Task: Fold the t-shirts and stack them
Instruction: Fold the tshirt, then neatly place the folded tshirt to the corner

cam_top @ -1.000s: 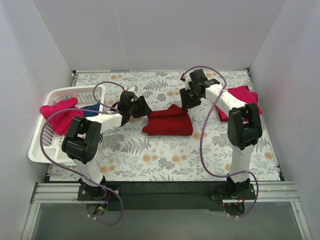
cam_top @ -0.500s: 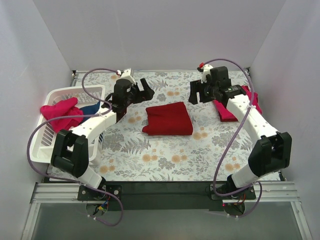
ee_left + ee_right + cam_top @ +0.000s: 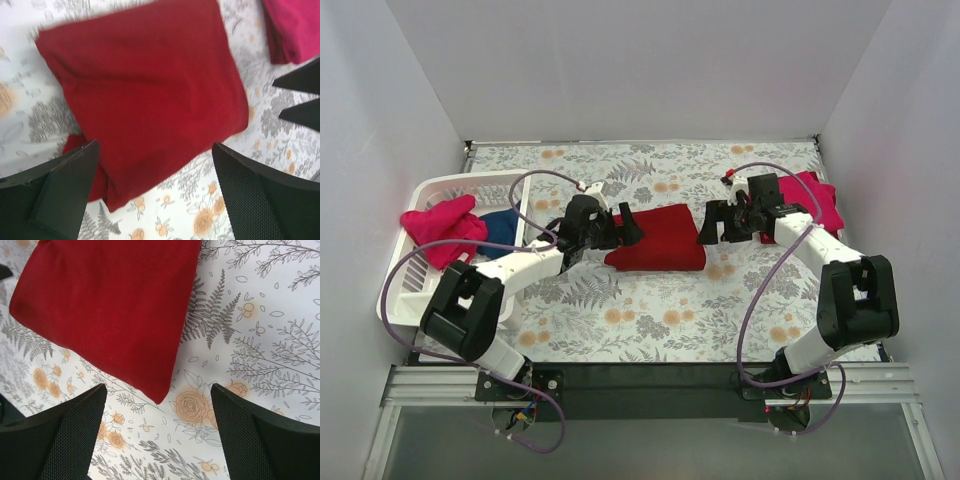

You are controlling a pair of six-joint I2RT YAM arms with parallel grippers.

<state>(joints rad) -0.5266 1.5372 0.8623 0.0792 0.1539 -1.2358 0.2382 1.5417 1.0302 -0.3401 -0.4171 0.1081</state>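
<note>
A dark red t-shirt (image 3: 660,240) lies folded into a rectangle at the middle of the table. My left gripper (image 3: 625,229) is open and empty over its left edge. In the left wrist view the shirt (image 3: 145,85) fills the space ahead of the left gripper (image 3: 155,149). My right gripper (image 3: 708,229) is open and empty at the shirt's right edge. In the right wrist view a corner of the shirt (image 3: 110,305) reaches between the fingers of the right gripper (image 3: 157,388). A folded pinkish-red shirt (image 3: 810,196) lies at the right. Another pinkish-red shirt (image 3: 440,226) and a navy one (image 3: 503,220) sit in the basket.
A white slatted basket (image 3: 470,181) stands at the table's left edge. The floral tablecloth (image 3: 650,310) shows in front of the shirt. White walls close in the back and both sides. The pinkish-red shirt (image 3: 295,27) shows at the top right of the left wrist view.
Both grippers left the dark red shirt's far edge, rose toward the back, then came down at its left and right sides. The shirt now lies flat.
</note>
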